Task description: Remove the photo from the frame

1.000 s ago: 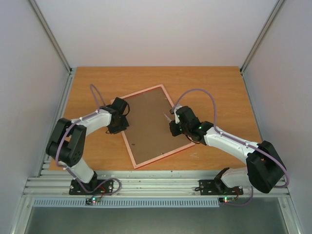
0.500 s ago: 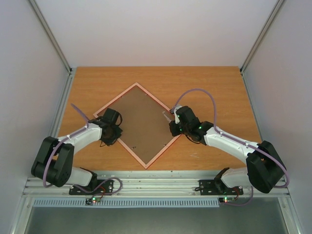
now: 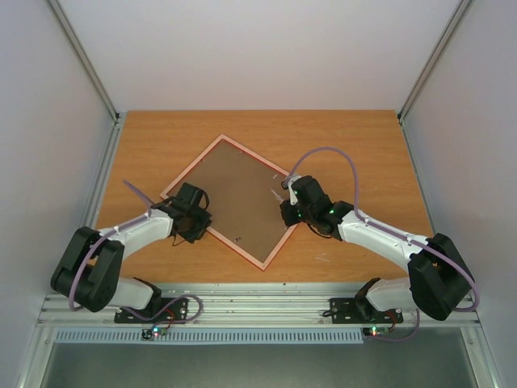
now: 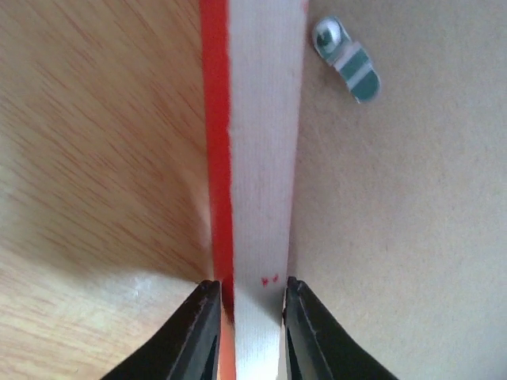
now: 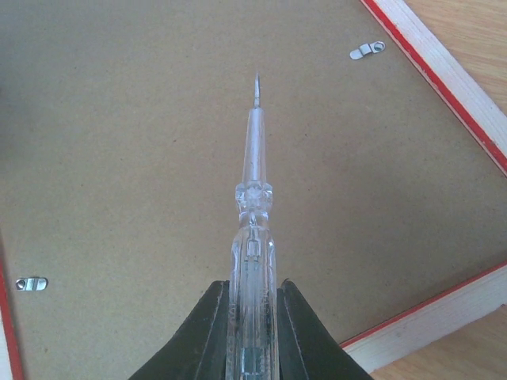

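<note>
Face-down frame (image 3: 194,166) – left gripper (image 4: 247,289) clamped on its red left rail.
Right gripper (image 5: 251,289) grips a clear screwdriver (image 5: 255,174), tip over the brown board (image 3: 238,202) near the right corner – frame lies skewed mid wooden table (image 3: 355,145), white walls (image 3: 258,56) around.

This is looking like a robotics lab cell: white panels (image 3: 258,48) are walling in a wooden tabletop (image 3: 355,145), aluminium rails (image 3: 258,303) are running along its near edge, and a left arm (image 3: 141,226) and right arm (image 3: 380,237) are standing bolted there.
</note>
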`<move>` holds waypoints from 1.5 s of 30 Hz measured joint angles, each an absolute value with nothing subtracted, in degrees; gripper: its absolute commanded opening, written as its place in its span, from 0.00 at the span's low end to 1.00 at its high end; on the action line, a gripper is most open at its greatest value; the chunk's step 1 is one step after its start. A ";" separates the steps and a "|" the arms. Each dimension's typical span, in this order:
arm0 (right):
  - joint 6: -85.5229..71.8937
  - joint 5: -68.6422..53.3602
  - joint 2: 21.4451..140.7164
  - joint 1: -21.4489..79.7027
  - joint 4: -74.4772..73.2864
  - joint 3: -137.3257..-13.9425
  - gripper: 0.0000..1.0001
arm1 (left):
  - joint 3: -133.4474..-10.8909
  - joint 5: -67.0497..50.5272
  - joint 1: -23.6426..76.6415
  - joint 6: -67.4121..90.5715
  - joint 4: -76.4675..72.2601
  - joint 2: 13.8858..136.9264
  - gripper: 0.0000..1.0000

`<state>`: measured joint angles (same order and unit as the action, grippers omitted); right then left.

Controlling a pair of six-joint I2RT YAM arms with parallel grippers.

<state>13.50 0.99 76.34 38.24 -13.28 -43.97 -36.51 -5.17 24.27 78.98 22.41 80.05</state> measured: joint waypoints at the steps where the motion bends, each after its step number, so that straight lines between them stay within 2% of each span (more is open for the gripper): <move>1: 13.52 0.69 76.34 38.24 -13.28 -43.97 0.01 | -36.29 -5.41 24.40 79.07 22.44 79.75 0.32; 6: 13.50 -0.30 76.34 38.24 -13.26 -43.97 0.01 | -36.73 -4.80 24.93 75.48 24.53 75.70 0.65; 8: 13.50 -0.58 76.34 38.24 -13.26 -43.97 0.01 | -38.68 -2.94 24.82 72.49 27.51 75.05 0.75; 9: 13.50 -0.71 76.36 38.24 -13.26 -43.97 0.01 | -40.56 -1.43 24.69 70.37 29.58 75.09 0.77; 18: 13.45 -1.34 76.93 38.24 -13.26 -43.97 0.01 | -54.19 9.17 19.38 46.89 36.34 80.71 0.84; 25: 13.32 -1.85 77.19 38.24 -13.17 -43.97 0.01 | -59.18 10.87 12.53 33.89 35.05 89.78 0.86; 37: 12.95 -2.31 78.17 38.24 -12.84 -43.97 0.01 | -66.78 -1.19 -0.36 28.23 27.09 101.34 0.89; 45: 12.88 -2.70 78.76 38.24 -12.84 -43.97 0.01 | -67.85 -8.60 -3.01 27.77 25.91 107.70 0.89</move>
<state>12.88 -2.70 78.76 38.24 -12.84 -43.97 -67.85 -8.60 -3.01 27.77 25.91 107.70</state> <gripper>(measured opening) 0.150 0.888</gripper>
